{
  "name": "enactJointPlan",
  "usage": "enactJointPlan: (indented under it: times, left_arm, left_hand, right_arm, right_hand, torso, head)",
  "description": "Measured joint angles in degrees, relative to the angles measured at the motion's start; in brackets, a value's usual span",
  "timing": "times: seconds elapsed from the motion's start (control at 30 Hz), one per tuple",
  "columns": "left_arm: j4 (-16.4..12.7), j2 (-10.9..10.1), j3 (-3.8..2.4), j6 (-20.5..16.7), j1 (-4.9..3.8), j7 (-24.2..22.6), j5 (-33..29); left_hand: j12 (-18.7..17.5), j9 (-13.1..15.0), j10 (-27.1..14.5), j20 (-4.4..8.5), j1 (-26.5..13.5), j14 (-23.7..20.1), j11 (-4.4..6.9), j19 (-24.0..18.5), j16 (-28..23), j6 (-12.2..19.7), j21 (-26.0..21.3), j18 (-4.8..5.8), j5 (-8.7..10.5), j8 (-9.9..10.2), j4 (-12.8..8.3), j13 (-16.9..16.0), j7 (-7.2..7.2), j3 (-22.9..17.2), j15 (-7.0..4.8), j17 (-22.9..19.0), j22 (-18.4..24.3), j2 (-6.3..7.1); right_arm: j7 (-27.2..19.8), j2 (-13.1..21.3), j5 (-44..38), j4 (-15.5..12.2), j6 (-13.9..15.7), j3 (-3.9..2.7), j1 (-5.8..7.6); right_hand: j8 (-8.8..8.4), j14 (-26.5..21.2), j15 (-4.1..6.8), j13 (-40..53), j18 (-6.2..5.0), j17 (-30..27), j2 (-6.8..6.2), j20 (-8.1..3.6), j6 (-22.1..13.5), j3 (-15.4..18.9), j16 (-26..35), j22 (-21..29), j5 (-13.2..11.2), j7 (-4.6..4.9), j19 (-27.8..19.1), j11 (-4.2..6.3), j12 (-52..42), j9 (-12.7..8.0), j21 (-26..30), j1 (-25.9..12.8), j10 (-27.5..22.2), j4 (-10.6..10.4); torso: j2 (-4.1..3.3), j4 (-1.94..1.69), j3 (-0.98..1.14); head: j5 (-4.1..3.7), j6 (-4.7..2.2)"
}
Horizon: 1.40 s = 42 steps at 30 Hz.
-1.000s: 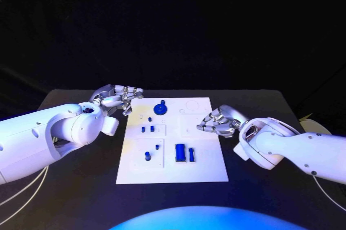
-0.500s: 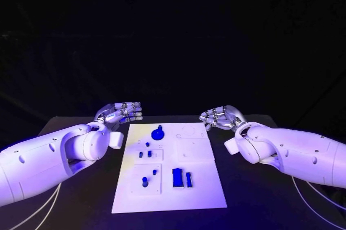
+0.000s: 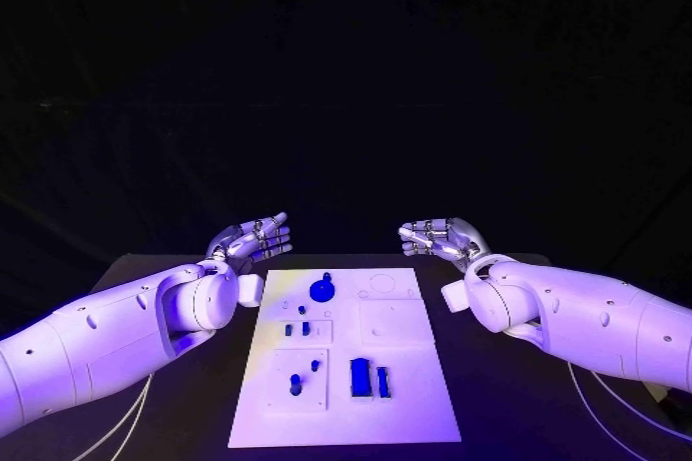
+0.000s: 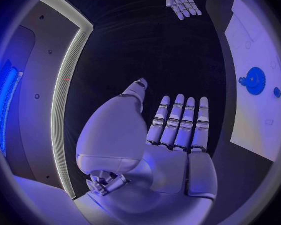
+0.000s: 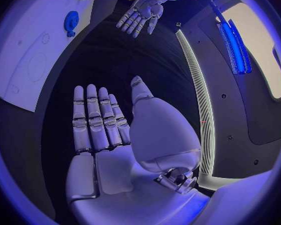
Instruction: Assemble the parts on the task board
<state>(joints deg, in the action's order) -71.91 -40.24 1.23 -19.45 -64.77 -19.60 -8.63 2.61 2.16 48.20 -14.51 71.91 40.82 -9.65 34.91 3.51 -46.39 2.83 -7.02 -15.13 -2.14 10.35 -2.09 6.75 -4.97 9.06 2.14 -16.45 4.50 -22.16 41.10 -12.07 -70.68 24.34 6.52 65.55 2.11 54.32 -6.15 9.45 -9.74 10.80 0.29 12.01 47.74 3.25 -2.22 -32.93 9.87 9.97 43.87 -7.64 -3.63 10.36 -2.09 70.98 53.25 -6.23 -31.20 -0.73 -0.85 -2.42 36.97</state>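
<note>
1. Hovering above the far end of the black table [image 3: 173, 401], left hand [image 3: 253, 239] raised off to the left of the task board [image 3: 411, 401], fingers straight, held side by side, gripping nothing.
2. Seen from the left wrist: palm flat, fingers [image 4: 178, 122] extended together, thumb set off to one side, nothing between them.
3. Lifted likewise on the other side, right hand [image 3: 440, 237] well clear of the board, holding nothing; fingers look bent over from the head camera.
4. Seen from the right wrist: fingers [image 5: 97, 117] stretched out straight and close together, thumb apart, palm bare.
5. Lying flat in the middle of the table between the two arms: white task board, touched by neither hand.
6. Standing at the board's far end: round blue gear [image 3: 322, 290].
7. Sitting just nearer, toward the left edge: three small blue pegs [image 3: 296, 329].
8. Resting in the near half: two more small blue pieces [image 3: 304, 375] at left, with a larger blue block [image 3: 359, 376] and a slim blue bar [image 3: 382, 380] side by side to their right.
</note>
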Motion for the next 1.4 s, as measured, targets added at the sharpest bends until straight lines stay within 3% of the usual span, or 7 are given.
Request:
enactJointPlan:
  times: [0.2,0.33,0.47,0.6,0.9,1.1,1.4]
  left_arm:
    - [-3.18,-0.8,-0.2,-1.86,0.89,-0.27,0.45]
    - [-7.62,-1.95,-0.54,-5.49,2.0,-1.39,1.49]
    - [-12.25,-3.09,-0.78,-10.44,3.25,-3.13,2.96]
    - [-15.6,-3.92,-1.0,-15.42,4.09,-5.02,4.54]
    - [-17.86,-4.5,-1.15,-21.79,4.63,-7.68,6.77]
    - [-17.87,-4.52,-1.17,-23.28,4.63,-8.5,7.44]
    - [-17.89,-4.52,-1.17,-24.13,4.63,-8.95,7.84]
  left_hand:
    - [-1.49,-1.39,-10.94,3.34,-16.27,-9.26,2.24,-7.93,-2.21,10.5,-1.73,1.24,3.4,1.17,-2.5,1.34,-2.0,2.93,-2.08,-1.37,3.74,-2.81]
    - [-1.97,-1.78,-16.97,5.16,-25.27,-14.39,3.42,-12.3,-2.82,16.32,-2.17,1.24,5.33,1.53,-3.67,1.72,-4.33,4.1,-3.19,-1.77,5.79,-3.69]
    - [-2.21,-1.92,-21.76,6.58,-32.43,-18.41,4.74,-15.76,-2.86,20.95,-2.42,3.78,6.84,1.78,-4.62,1.85,-5.49,4.58,-5.09,-1.91,7.42,-4.08]
    - [-2.22,-1.99,-25.7,7.76,-38.33,-21.8,6.95,-18.61,-3.1,24.73,-2.48,4.94,8.05,1.77,-6.72,1.95,-6.1,4.71,-6.93,-2.01,8.78,-4.29]
    - [-2.22,-2.09,-32.54,11.16,-48.48,-27.54,9.06,-23.58,-3.1,31.28,-2.48,6.18,11.06,1.76,-9.34,2.01,-6.63,4.89,-8.56,-2.06,11.36,-4.47]
    - [-2.22,-2.09,-35.96,13.48,-53.63,-30.48,9.43,-25.89,-3.3,34.59,-2.48,6.18,13.56,1.76,-9.69,2.02,-6.68,4.89,-8.86,-2.08,14.47,-4.5]
    - [-2.22,-2.08,-39.77,14.3,-59.29,-33.49,9.61,-28.57,-3.3,38.28,-2.47,6.17,14.63,1.76,-9.98,2.02,-6.72,4.87,-8.94,-2.08,16.0,-4.52]
  right_arm:
    - [-0.23,0.88,1.05,-4.28,2.0,-1.64,-1.22]
    - [-1.24,1.95,3.16,-10.17,5.68,-3.71,-2.94]
    - [-2.71,2.76,5.83,-15.16,10.06,-5.29,-4.26]
    - [-4.12,3.37,8.28,-18.1,14.01,-6.21,-5.07]
    - [-5.84,3.59,10.95,-19.15,18.12,-6.48,-5.35]
    - [-6.32,3.6,11.73,-19.17,19.14,-6.48,-5.35]
    - [-6.61,3.6,12.17,-19.17,19.72,-6.49,-5.36]
  right_hand:
    - [-1.17,-12.31,2.79,-2.15,1.98,-2.46,-0.2,-2.72,-10.82,-2.17,1.37,7.48,-2.24,-2.26,-9.96,1.75,2.33,-2.36,1.29,-16.07,-12.09,2.73]
    - [-1.56,-19.12,4.5,-3.34,2.95,-3.81,-0.25,-4.23,-16.83,-2.8,1.67,11.61,-3.47,-3.53,-15.45,3.7,2.9,-3.65,1.59,-24.96,-18.75,4.43]
    - [-1.71,-24.46,5.31,-4.8,3.14,-4.86,-0.26,-5.41,-21.51,-3.0,1.76,14.84,-4.6,-4.53,-19.74,5.59,2.98,-4.67,1.59,-31.92,-23.96,5.09]
    - [-1.7,-29.0,5.69,-6.96,5.08,-6.59,-0.28,-6.41,-25.47,-3.04,1.76,17.59,-6.93,-6.8,-23.44,6.62,3.27,-6.74,1.81,-37.84,-28.46,5.46]
    - [-1.7,-36.64,6.06,-8.86,7.76,-9.79,-0.28,-10.57,-32.21,-3.24,1.98,22.24,-9.11,-9.21,-29.51,7.37,3.28,-9.49,1.81,-47.88,-35.95,5.71]
    - [-1.9,-40.51,6.12,-9.21,8.52,-10.41,-0.26,-11.49,-35.61,-3.11,1.98,24.58,-9.43,-9.67,-32.67,7.53,3.28,-10.04,1.81,-52.89,-39.71,5.84]
    - [-1.92,-44.83,6.16,-9.35,8.51,-10.67,-0.28,-11.93,-39.43,-3.26,1.97,27.2,-9.43,-9.93,-36.12,7.63,3.27,-10.23,1.81,-58.51,-43.97,5.99]
  torso:
    - [0.0,0.29,0.37]
    - [0.0,0.55,0.66]
    - [0.0,0.67,0.77]
    - [0.01,0.71,0.82]
    - [0.02,0.73,0.85]
    - [0.02,0.73,0.86]
    - [0.02,0.73,0.86]
  head:
    - [1.4,-1.46]
    - [2.18,-2.3]
    - [2.38,-2.53]
    - [2.41,-2.57]
    - [2.42,-2.6]
    - [2.42,-2.6]
    - [2.42,-2.6]
